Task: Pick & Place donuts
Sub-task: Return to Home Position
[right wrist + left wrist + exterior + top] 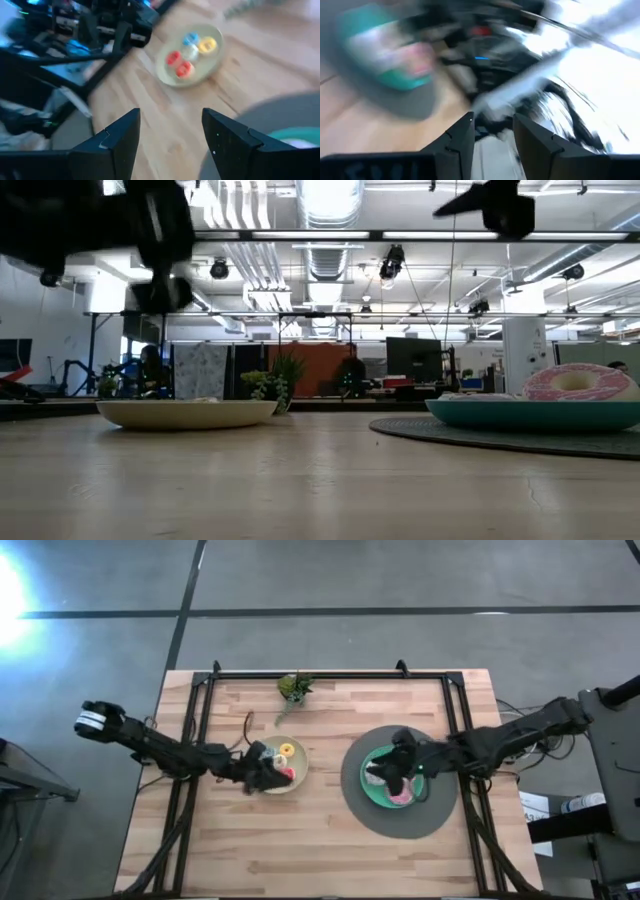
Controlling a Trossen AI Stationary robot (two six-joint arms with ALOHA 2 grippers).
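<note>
The pink donut [580, 382] has white stripes on its icing and lies on the teal plate [500, 412]. The small ones lie close together on the beige plate [212, 64]: a blue mini donut [190, 38], a yellow-orange mini donut [207, 45], a cream mini donut [190, 51], a red mini donut [173, 58] and an orange-red mini donut [185, 70].

The table [250, 840] is of light wood. The teal plate stands on a round grey mat [360, 815], and a small plant [294, 688] stands near the far edge. Behind the table is a big hall with ceiling lamps, pipes and screens.

The left gripper [493, 117] hangs above the left rim of the beige plate, just beside the mini donuts; its fingers are a little apart and hold nothing. The right gripper [171, 112] hangs above the teal plate, fingers half apart and empty. In the low view both are raised well above the plates.
</note>
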